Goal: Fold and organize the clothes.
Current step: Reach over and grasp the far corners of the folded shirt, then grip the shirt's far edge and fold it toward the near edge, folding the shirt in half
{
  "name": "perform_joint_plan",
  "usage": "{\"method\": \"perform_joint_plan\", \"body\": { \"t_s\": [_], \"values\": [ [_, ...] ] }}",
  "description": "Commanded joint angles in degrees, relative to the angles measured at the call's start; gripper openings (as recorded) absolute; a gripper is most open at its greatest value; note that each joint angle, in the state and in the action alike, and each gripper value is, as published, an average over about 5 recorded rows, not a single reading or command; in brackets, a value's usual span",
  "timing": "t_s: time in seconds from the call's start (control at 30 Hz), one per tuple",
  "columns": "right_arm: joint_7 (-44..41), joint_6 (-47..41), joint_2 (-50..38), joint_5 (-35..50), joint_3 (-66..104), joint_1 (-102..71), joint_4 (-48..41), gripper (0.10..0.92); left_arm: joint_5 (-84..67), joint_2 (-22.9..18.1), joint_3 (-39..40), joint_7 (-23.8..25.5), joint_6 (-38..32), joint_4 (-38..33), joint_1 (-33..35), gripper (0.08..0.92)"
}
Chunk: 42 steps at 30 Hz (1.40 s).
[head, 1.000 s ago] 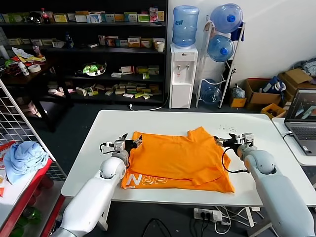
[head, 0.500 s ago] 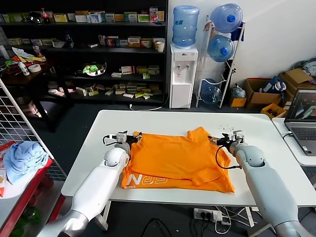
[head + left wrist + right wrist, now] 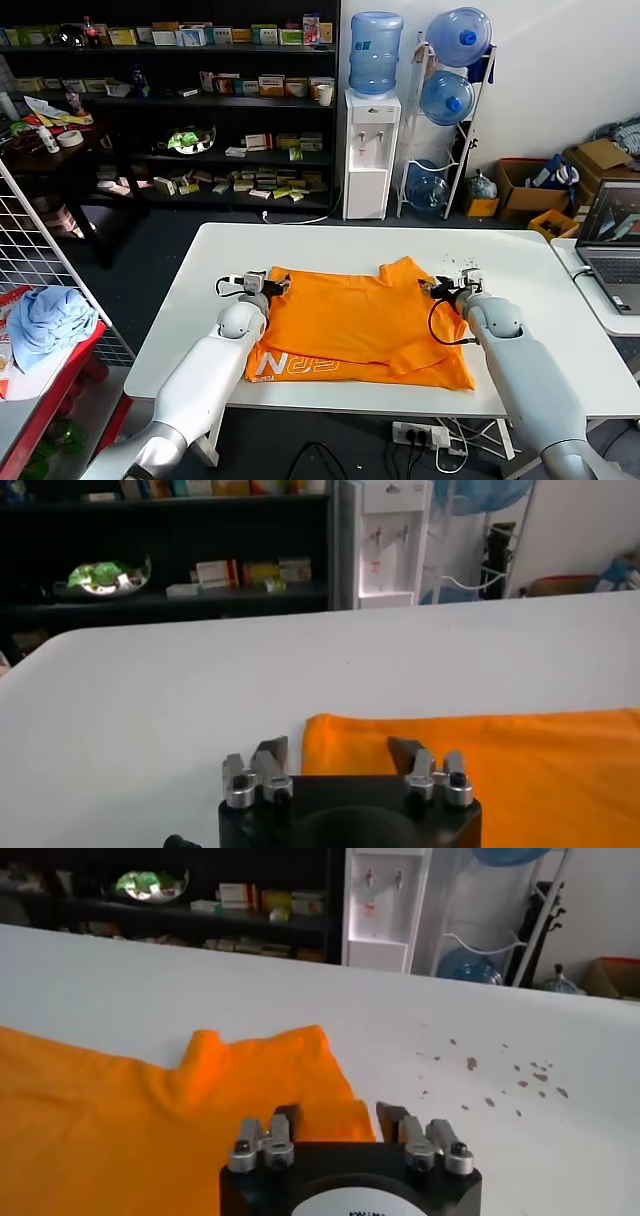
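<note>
- My left arm reaches forward over the white table [image 3: 330, 245], with my left gripper [image 3: 262, 284] low at the far left corner of the orange T-shirt [image 3: 355, 320].
- In my left wrist view the left gripper [image 3: 340, 752] has its jaws apart, straddling that corner: one finger [image 3: 268, 752] sits over bare table, the other over the T-shirt [image 3: 520, 765]. I see no cloth pinched between them.
- My right arm stretches forward on the other side, with my right gripper [image 3: 447, 288] at the T-shirt's far right edge, beside the raised collar flap.
- In my right wrist view the right gripper [image 3: 335, 1118] also has its jaws apart, the cloth edge of the T-shirt [image 3: 130, 1118] running between them. Whether a fingertip [image 3: 285, 1118] touches the fabric is hard to say, since the gripper body hides the contact line.
- The T-shirt lies flat in the middle of the table, partly folded, with white lettering showing on the near left strip.
- My own forearms cover the T-shirt's left and right borders in the head view.
- Small brown specks [image 3: 500, 1068] dot the table past my right gripper.
- A light blue cloth bundle [image 3: 45, 322] rests on a red rack well off to my left, cut off at the edge.
</note>
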Motion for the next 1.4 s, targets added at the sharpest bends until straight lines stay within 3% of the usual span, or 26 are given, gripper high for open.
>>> {"method": "perform_joint_plan", "body": {
  "t_s": [0.03, 0.37, 0.63, 0.8, 0.97, 1.4],
  "values": [
    [0.24, 0.3, 0.61, -0.32, 0.03, 0.34, -1.32, 0.446, 1.04, 0.16, 0.16, 0.26, 0.19, 0.6, 0.04, 0.594],
    [1.67, 1.17, 1.29, 0.28, 0.52, 0.12, -1.35, 0.16, 1.01, 1.51, 0.51, 0.19, 0.3, -2.45, 2.25, 0.317],
    [2.52, 1.8, 1.13, 0.47, 0.64, -0.62, 0.21, 0.124, 0.98, 2.47, 0.79, 0.02, -0.22, -4.42, 3.56, 0.109],
    [3.65, 1.49, -0.2, 1.05, 0.2, -2.86, 5.33, 0.124, 0.94, 3.36, 1.09, -0.66, -0.57, -6.81, 4.75, 0.096],
    [5.64, -0.01, -3.33, 1.92, 0.05, -9.12, 17.0, 0.124, 0.99, 6.21, 1.53, -1.99, -0.6, -12.32, 7.61, 0.096],
    [9.59, -1.5, -10.82, 2.32, 5.76, -30.33, 39.95, 0.124, 0.4, 16.89, -0.06, -5.41, -0.26, -35.27, 20.83, 0.096]
  ]
}}
